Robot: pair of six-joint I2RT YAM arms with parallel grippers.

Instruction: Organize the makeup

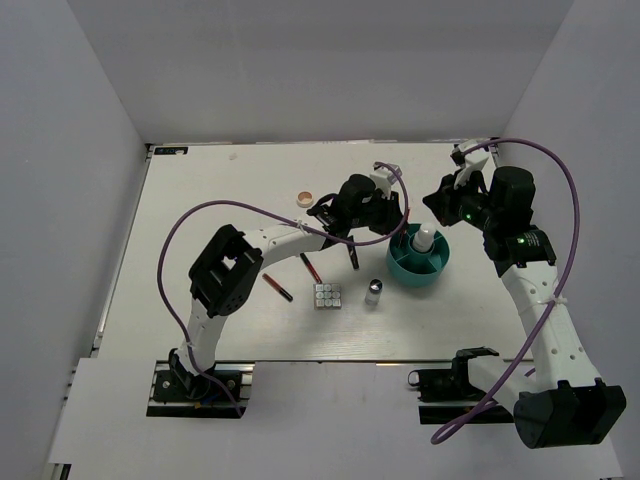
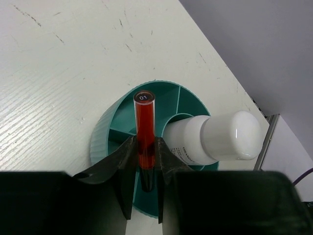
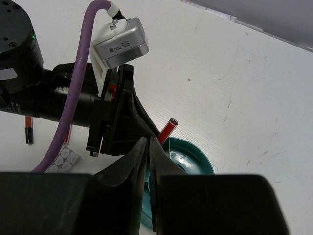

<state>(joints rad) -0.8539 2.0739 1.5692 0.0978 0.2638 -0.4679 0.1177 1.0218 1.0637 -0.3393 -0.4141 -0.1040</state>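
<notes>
My left gripper (image 2: 145, 142) is opening around a thin red-and-black tube (image 2: 145, 115), which points out over the teal divided tub (image 2: 105, 137). A white bottle (image 2: 220, 139) stands in the tub's middle. From above, the left gripper (image 1: 388, 226) hangs at the tub's (image 1: 436, 270) left rim beside the bottle (image 1: 426, 238). My right gripper (image 3: 148, 143) is shut on nothing, just over the tub's (image 3: 193, 157) far rim and close to the red-and-black tube (image 3: 167, 129). On the table lie three more tubes (image 1: 278, 287) (image 1: 310, 266), a square palette (image 1: 327, 296), a silver-capped vial (image 1: 373, 291) and a peach compact (image 1: 304, 198).
The left arm's wrist and purple cable (image 3: 80, 73) fill the left of the right wrist view, close to the right fingers. Grey walls enclose the white table (image 1: 200, 200) on three sides.
</notes>
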